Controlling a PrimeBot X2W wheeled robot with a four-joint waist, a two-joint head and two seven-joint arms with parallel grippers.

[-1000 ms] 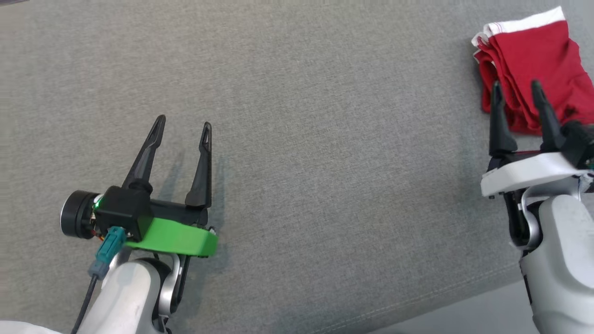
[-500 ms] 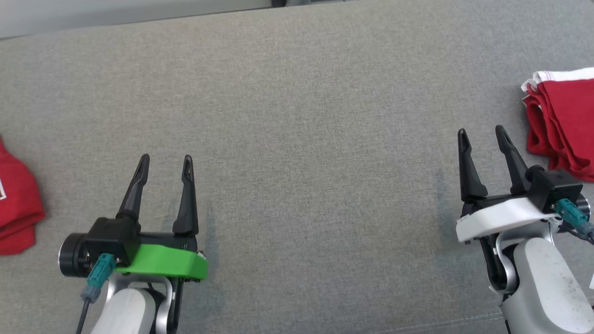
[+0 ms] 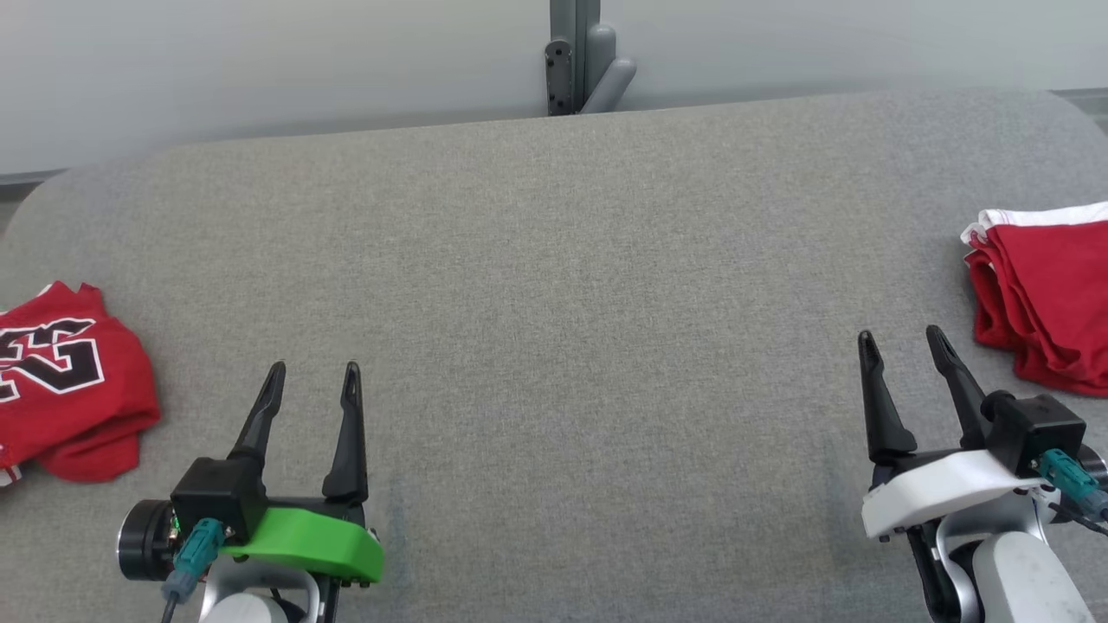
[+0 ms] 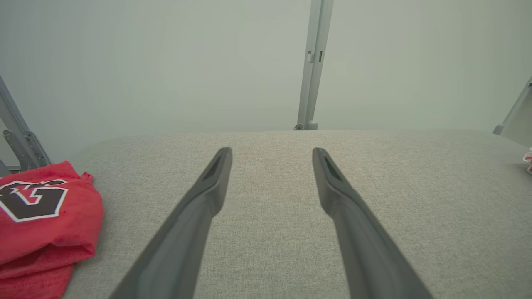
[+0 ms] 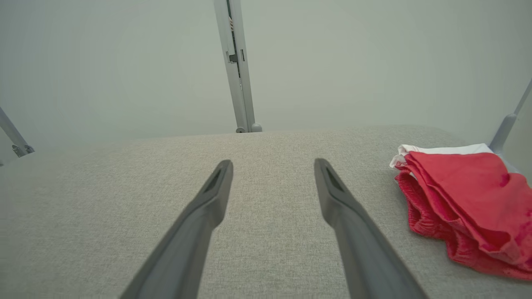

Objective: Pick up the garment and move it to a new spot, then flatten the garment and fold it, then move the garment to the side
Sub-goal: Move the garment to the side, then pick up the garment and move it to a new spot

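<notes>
Folded red garment (image 3: 1043,294) is seen at the right edge of the grey table (image 3: 554,285); red jersey (image 3: 69,381) is laid at its left edge. Left gripper (image 3: 313,372) and right gripper (image 3: 900,337) are held over the table, jaws parted, nothing gripped.

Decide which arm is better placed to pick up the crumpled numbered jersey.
Left. The left gripper, open, sits near the jersey on the robot's left; the right gripper is far across, beside the folded red garment.
</notes>
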